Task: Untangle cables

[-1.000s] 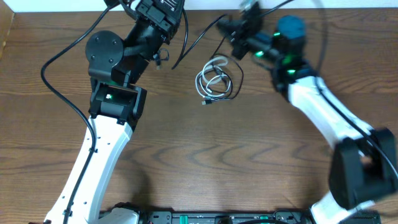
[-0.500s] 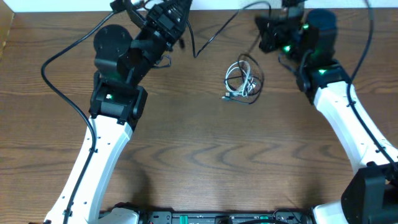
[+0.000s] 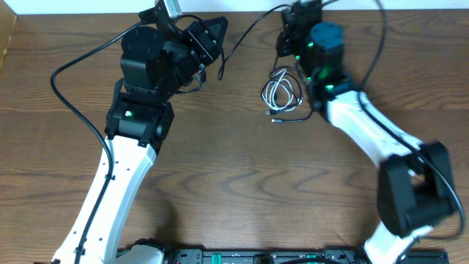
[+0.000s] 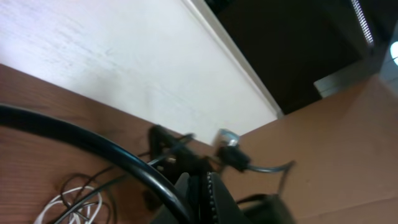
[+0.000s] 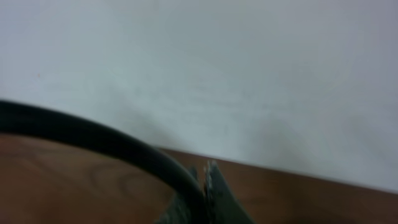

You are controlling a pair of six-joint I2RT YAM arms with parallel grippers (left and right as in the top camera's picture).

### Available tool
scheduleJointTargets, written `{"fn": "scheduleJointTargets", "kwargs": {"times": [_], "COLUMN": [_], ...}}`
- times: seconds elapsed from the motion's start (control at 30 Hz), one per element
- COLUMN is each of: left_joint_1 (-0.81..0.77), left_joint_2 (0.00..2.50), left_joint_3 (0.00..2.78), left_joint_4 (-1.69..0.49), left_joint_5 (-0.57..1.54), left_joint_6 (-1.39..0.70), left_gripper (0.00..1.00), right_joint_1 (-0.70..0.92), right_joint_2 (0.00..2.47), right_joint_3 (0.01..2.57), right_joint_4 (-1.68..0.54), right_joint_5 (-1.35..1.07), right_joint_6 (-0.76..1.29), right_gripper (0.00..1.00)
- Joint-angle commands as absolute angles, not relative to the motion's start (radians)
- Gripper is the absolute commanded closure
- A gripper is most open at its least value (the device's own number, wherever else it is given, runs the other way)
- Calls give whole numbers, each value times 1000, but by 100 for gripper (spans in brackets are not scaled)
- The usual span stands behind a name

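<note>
— Cables (image 3: 281,95) first: where are they?
— On the table (image 3: 220,183), far half, a bit right of centre. One small tangle, flat on the wood. White loops sit on its left side. The thin black cable loops round the right and lower side, and a small plug pokes out at the lower left.
— Touching anything?
— The right arm (image 3: 359,121) runs just beside it, on its right. Overhead can't settle contact, so I'm not calling it. The left arm (image 3: 135,117) is well apart, off to the left.
— Left gripper (image 4: 200,193)?
— Closed. Its wrist view shows the two fingers pressed together with a black cable between them. It's up near the far edge, pointing right toward the tangle. White loops show at the bottom left of that view.
— Right gripper (image 5: 208,190)?
— Also closed, fingers together, a black cable running to them. The view is blurry: white wall (image 5: 217,62), a strip of wood, and a thick black cord (image 5: 93,140) crossing in front. Overhead puts it at the far edge, beyond the tangle and not on it.
— Is that cord part of the tangle?
— Yes, it only looks thicker up close. Overhead also shows this thin black cable (image 3: 245,40) arcing between the two grippers.
— So neither claw has a cable?
— No, a black cable runs from the left gripper's fingers to the right gripper. The tangle lies on the table, loops overlapping, its black cable running up to the grippers.
</note>
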State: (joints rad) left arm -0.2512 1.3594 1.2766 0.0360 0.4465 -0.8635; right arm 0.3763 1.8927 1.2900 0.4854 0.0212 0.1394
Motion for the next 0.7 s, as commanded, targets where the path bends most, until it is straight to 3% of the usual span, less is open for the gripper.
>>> {"fn": "scheduleJointTargets", "kwargs": {"times": [0.0,0.17,0.4,0.53,0.67], "left_joint_1": [-249,-249,-249,-249,-249], "left_joint_2": [1352,1352,1353,1353,1353], "left_joint_3": [1293,1293,1293,1293,1293], "left_joint_4": [33,26,14,-1,-41], "left_joint_5": [453,453,453,453,464], "left_joint_6": [-804,-797,-781,-754,-725], "left_gripper": [92,92,92,92,92], "right_joint_1": [407,400,373,371,372], "right_joint_2": [1987,2048,2043,2035,1995], "right_joint_3": [1296,1296,1296,1296,1296], "right_joint_4": [585,916,1311,1262,968], "right_joint_5": [181,336,347,361,225], "right_joint_6": [69,-134,-339,-368,-341], "right_gripper": [98,98,99,99,99]}}
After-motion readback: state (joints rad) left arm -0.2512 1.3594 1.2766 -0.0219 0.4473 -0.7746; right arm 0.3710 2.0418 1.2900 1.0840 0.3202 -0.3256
